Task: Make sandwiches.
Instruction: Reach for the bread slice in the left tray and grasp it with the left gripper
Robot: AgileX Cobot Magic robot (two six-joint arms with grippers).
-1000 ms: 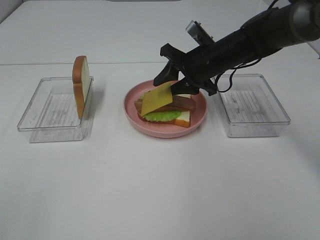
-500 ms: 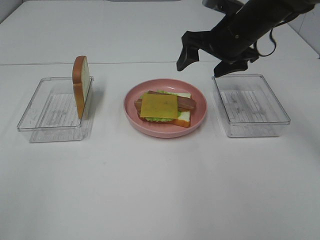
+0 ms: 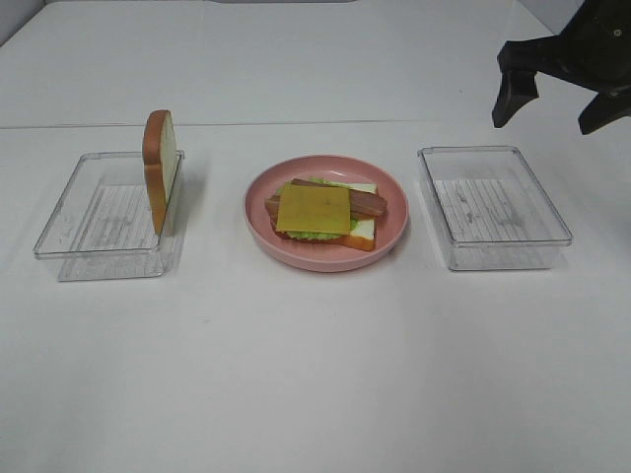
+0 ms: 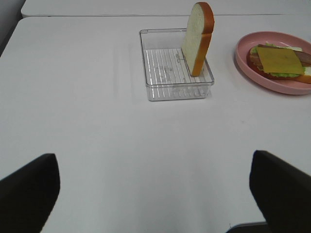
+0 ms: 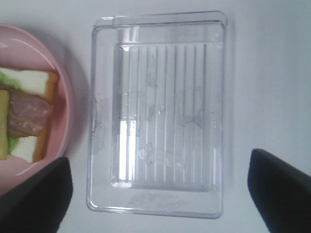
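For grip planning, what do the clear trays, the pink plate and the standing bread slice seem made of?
Trays: likely hard clear plastic, glossy; the table shows through and ribs glint. Plate: probably plastic, even pink, dull sheen. Bread slice: seemingly toy foam or plastic; it stands stiffly on edge.

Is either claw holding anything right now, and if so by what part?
Nothing is held. The right claw is open and empty, raised near the right tray; the left claw is open over the table. The cheese slice lies on the sandwich.
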